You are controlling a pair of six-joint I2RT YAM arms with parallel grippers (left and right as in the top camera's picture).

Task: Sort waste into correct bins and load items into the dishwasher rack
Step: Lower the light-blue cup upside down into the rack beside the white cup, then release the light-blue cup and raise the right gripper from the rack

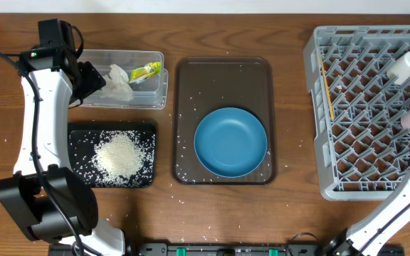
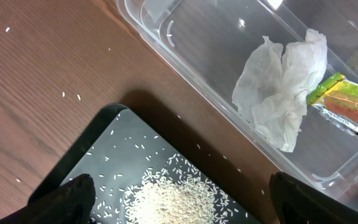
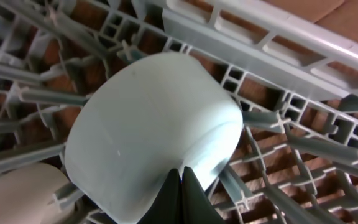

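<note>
The left gripper (image 2: 182,202) is hovering wide open, rice (image 2: 166,186) lying on the black tray (image 2: 86,155) directly below it, tissue (image 2: 281,93) and wrapper (image 2: 347,106) resting in the tub (image 2: 185,56) just ahead. The right gripper (image 3: 182,186) is sitting fully closed, a cup (image 3: 148,130) lying in the rack (image 3: 278,37) just beyond its tips.

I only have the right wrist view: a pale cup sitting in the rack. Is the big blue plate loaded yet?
Observer: No, the blue plate sits on the brown tray, outside the rack.
Operator: Where's the paper waste?
Observer: The tissue and wrapper lie in the clear tub.
Operator: And the rice?
Observer: The rice is mostly piled in the black tray; some is scattered on the brown tray.
</note>
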